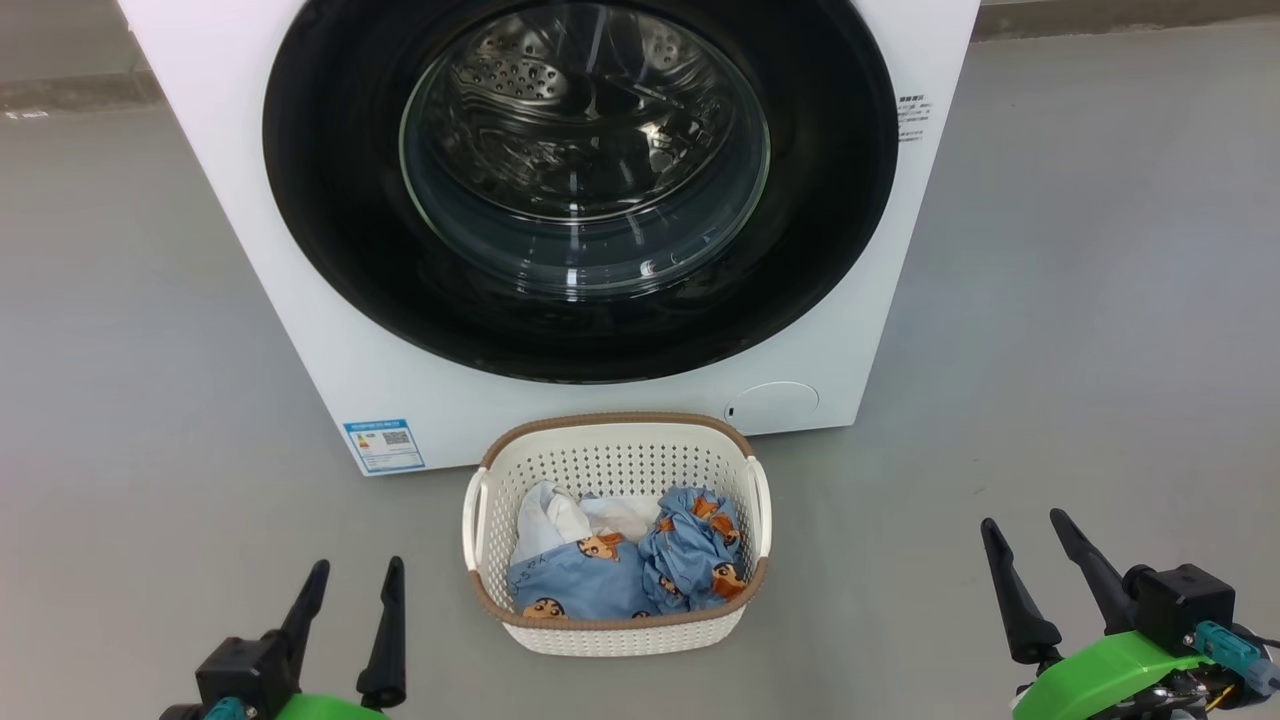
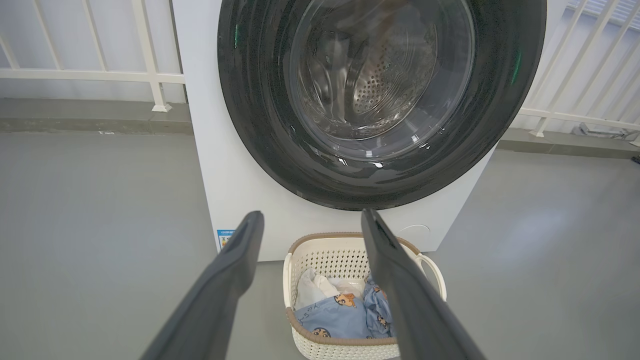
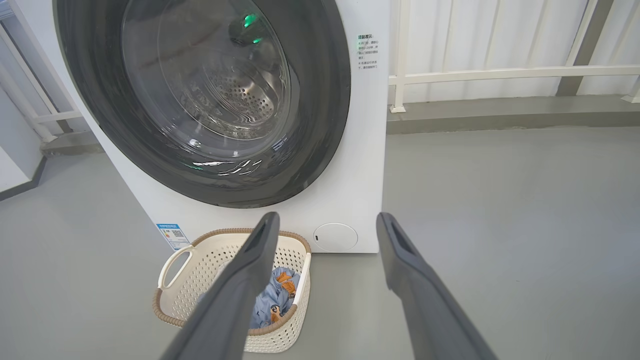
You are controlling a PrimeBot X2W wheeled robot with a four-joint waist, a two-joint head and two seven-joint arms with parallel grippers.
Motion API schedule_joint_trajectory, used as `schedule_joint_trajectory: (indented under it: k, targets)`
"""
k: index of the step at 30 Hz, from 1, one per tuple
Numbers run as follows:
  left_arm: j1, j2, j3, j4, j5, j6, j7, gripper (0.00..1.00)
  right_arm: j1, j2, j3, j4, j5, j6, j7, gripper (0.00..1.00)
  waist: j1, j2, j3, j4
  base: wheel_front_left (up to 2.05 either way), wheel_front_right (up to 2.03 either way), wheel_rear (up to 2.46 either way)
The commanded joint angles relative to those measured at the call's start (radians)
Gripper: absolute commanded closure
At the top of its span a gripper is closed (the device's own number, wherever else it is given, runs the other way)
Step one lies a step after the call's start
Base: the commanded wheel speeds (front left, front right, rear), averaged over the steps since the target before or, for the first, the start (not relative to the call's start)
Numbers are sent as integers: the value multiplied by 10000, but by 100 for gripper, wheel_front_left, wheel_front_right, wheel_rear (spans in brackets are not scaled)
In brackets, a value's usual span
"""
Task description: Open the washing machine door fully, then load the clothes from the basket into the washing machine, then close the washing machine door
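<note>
the washing machine door (image 1: 585,170) is shut flat against the front of the washing machine (image 1: 300,330). it is a wide glossy black ring around a bulging clear glass bowl, and the perforated steel drum (image 1: 520,75) shows through the glass. light streaks the lower part of the glass. the machine is a white box on the grey floor (image 1: 1050,350), near the floor's far edge, where a white railing (image 2: 100,75) runs behind it. low on its front are a blue sticker (image 1: 384,445) toward my left and a round hatch (image 1: 772,403) toward my right. the basket (image 1: 615,455) sits on the floor just in front of the machine, below the door's lower rim. it is cream-white with perforated walls, a brown woven-look rim and a handle at each side. in it lie the clothes (image 1: 620,565): crumpled light blue fabric with orange-brown cartoon faces, and white cloth toward the back left. my left gripper (image 1: 357,565) hovers over the floor left of the basket, fingers spread apart and holding nothing. my right gripper (image 1: 1023,520) is well off to the basket's right, also spread wide and empty.
</note>
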Motion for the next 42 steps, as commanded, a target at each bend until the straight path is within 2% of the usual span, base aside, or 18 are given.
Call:
schedule_joint_trajectory:
  k: [1, 20, 42]
  targets:
    - [-441, 183, 301, -123, -78, 82, -122, 0, -360, -124, 185, -265, 24, -11, -110, 0, 0, 0, -10, 1, 0, 0, 0]
    - [-497, 182, 198, 59, 155, 233, -122, 0, -320, -125, 149, -325, 118, -11, -73, 0, 0, 0, -50, -67, 14, 14, -28]
    - [-548, 181, 236, -52, -25, 368, -122, 0, -325, -72, 95, -331, 143, -11, -62, 0, 0, 0, -44, -83, 110, 110, -221]
